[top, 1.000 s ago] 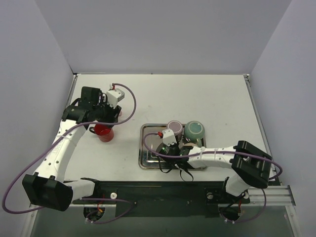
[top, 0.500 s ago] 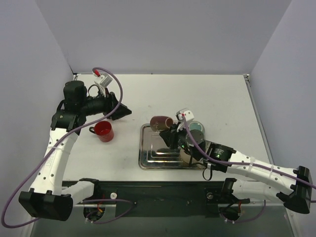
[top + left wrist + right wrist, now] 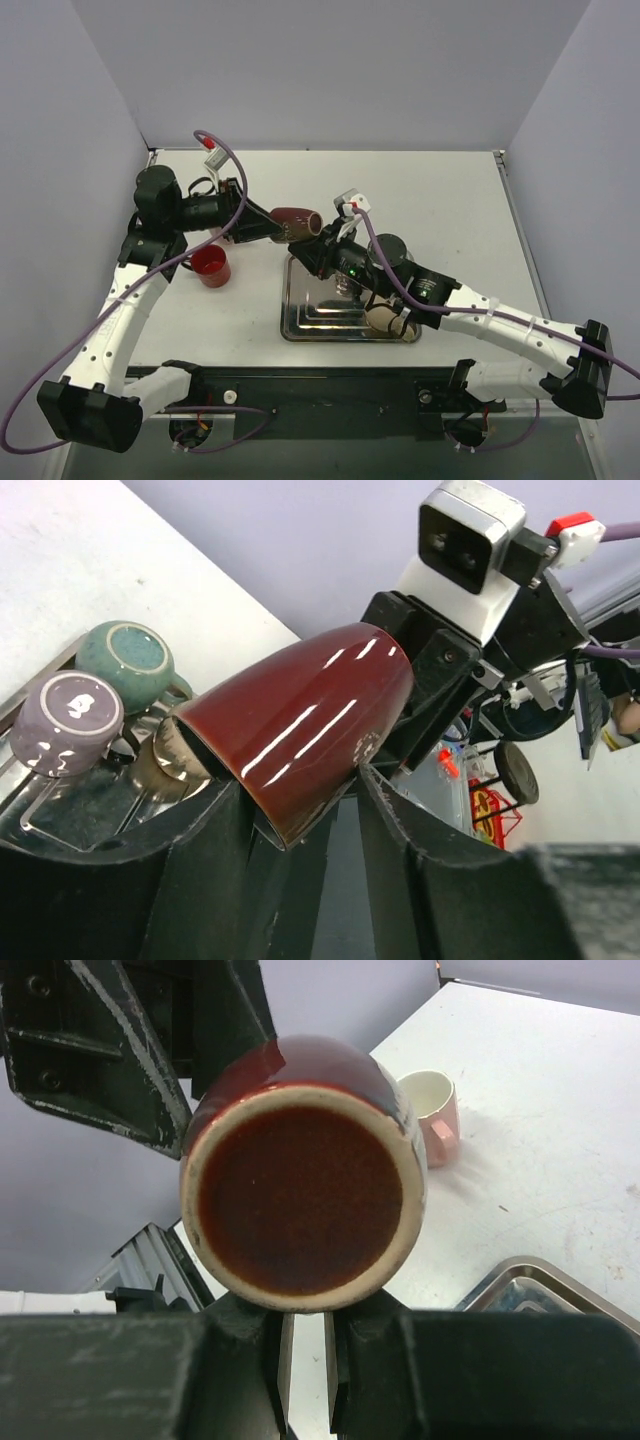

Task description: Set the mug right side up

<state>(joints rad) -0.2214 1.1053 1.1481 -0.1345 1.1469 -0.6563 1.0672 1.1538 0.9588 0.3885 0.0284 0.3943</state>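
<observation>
A glossy dark red mug point(image 3: 295, 222) hangs in the air on its side, left of the tray's far corner. Its open mouth points toward my left gripper point(image 3: 264, 224) and its unglazed base toward my right gripper point(image 3: 314, 244). In the left wrist view the mug point(image 3: 310, 710) has its rim end between both fingers of the left gripper point(image 3: 302, 788), which touch it. In the right wrist view the round base point(image 3: 300, 1190) faces the camera. The right gripper point(image 3: 305, 1305) is shut under it, its grip point hidden.
A steel tray point(image 3: 300, 322) lies at front centre. It holds an upside-down teal mug point(image 3: 125, 660), an upside-down purple mug point(image 3: 65, 720) and a tan mug point(image 3: 385, 318). A red cup point(image 3: 211, 266) stands upright on the table left of the tray.
My right gripper has carried the dark red mug up and left off the tray. My left gripper swung right to meet it and now has its fingers on the mug's rim end.
</observation>
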